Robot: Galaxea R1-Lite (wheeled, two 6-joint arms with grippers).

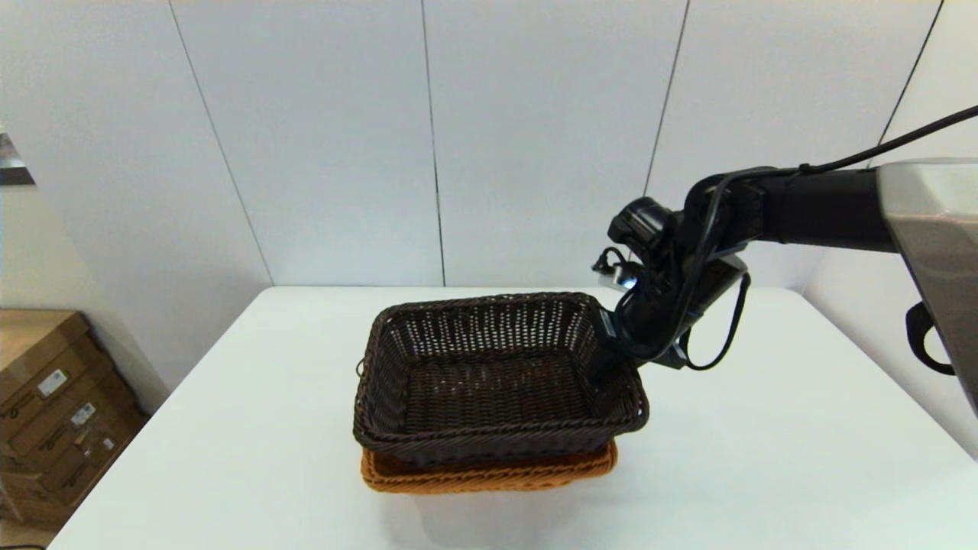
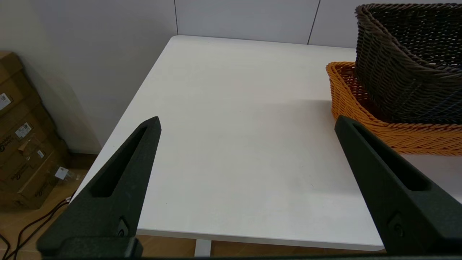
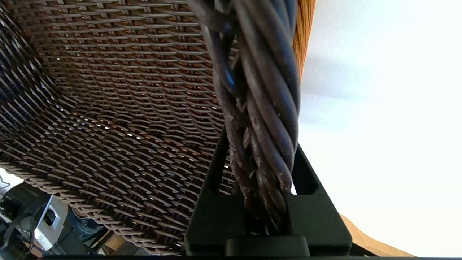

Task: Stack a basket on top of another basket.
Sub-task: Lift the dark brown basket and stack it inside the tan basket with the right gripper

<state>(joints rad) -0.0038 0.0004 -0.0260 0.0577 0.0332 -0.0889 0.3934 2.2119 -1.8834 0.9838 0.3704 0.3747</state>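
You've got a white table with loads of bare surface on both sides of the baskets, running out to the near edge and back to the pale panelled wall; off the table's left edge there's a stack of cardboard boxes on the floor. Roughly mid-table toward the front sits the orange basket, flat on the surface, and the dark brown basket is nested down into it but not level: in the left wrist view it's tipped, with its rim on one side riding well above the orange rim. Your right gripper comes in from the right and is pinching the dark basket's braided rim on its right side, one finger inside and one outside, the twisted rim strands squeezed between them in the right wrist view. Your left gripper is spread wide with nothing in it, hanging off the table's near-left corner, well apart from both baskets, with open surface between.
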